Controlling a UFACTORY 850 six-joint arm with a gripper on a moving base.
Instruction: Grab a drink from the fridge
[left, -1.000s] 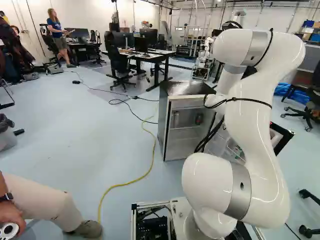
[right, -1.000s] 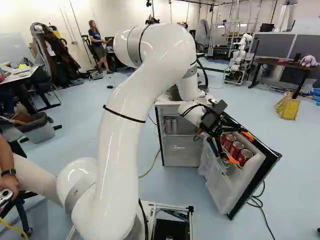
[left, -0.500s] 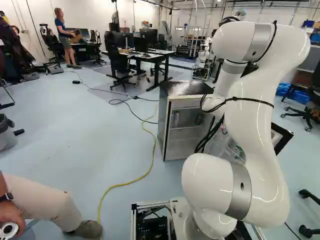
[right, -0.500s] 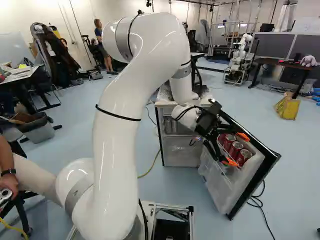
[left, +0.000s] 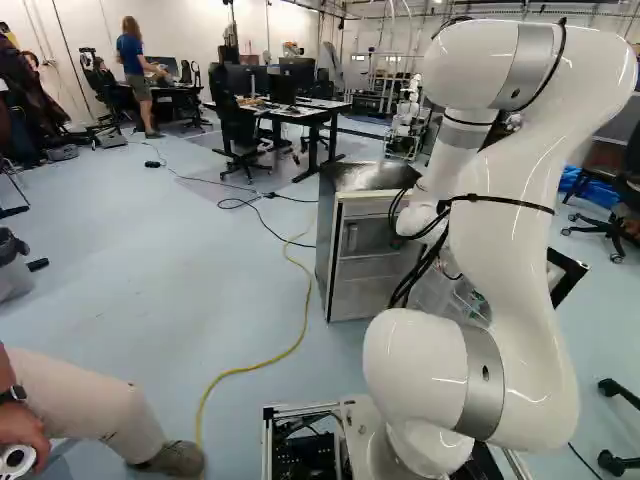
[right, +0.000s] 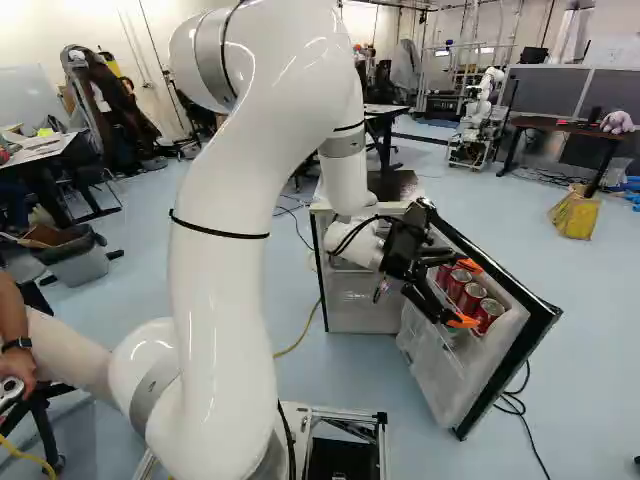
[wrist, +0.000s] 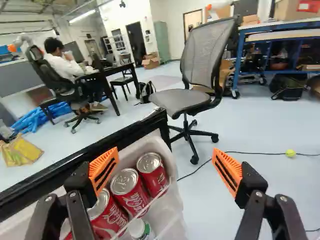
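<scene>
Evidently, end effector (right: 466, 293) empty, fingers spread wide, red cans (wrist: 129, 192) in door bin (wrist: 170, 156), just beside one finger

Glossy red metal cans (wrist: 135, 194); matt orange pads (wrist: 104, 170); smooth floor (wrist: 270, 125).

I see my arm (left: 510, 230) right of the fridge (left: 328, 235), a yellow cable (left: 250, 369) left of it, a desk (left: 325, 105) beyond.
</scene>
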